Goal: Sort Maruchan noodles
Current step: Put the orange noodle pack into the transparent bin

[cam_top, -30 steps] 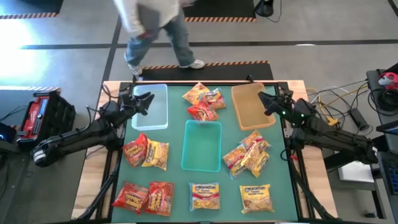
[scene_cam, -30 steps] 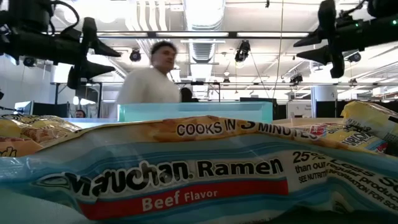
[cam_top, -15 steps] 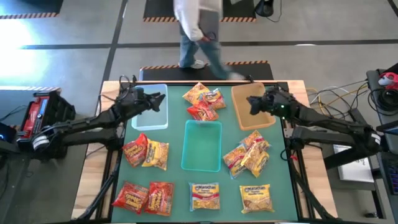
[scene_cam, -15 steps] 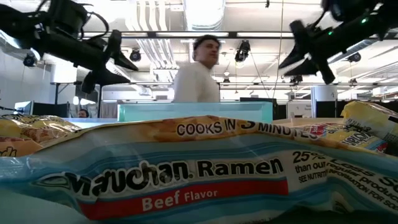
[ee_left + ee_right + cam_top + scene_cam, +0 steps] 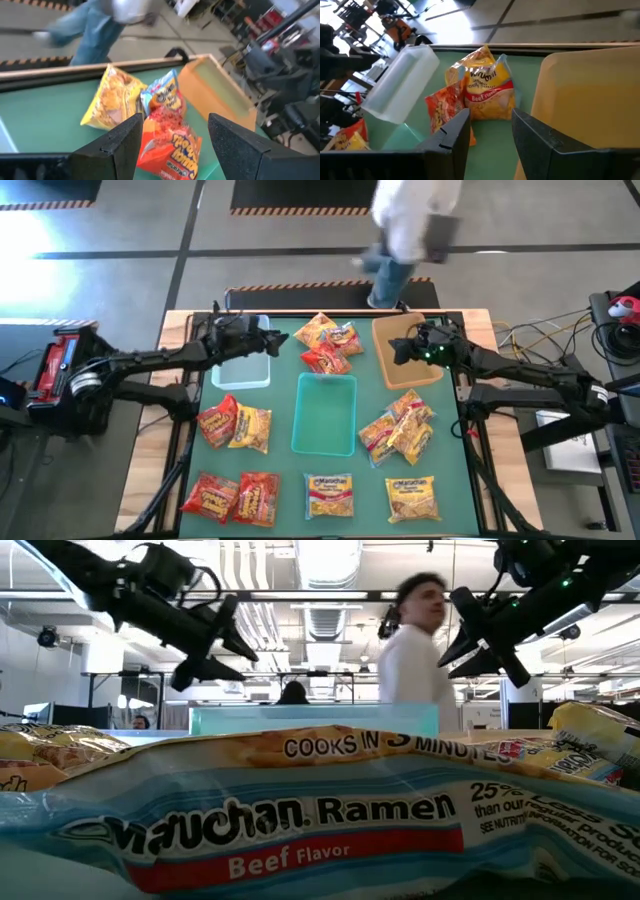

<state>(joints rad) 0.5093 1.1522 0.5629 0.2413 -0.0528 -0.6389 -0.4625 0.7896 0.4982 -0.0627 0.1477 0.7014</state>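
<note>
Crinkly red-orange and yellow Maruchan noodles (image 5: 330,494) sit scattered in small piles over the green mat, from the near edge to a far pile (image 5: 327,343). Left gripper (image 5: 272,340) and right gripper (image 5: 398,348) hover beside it, both parted, holding nothing.

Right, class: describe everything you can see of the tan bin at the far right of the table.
The tan bin is a shallow rectangular tray with low walls and rounded corners, looking like matte plastic. It sits flat on the green mat at the table's far right, long side running away from the front, and holds no packets. The right tool hovers over it, open and holding nothing. The far pile of noodle packets lies just beside it, apart.
</note>
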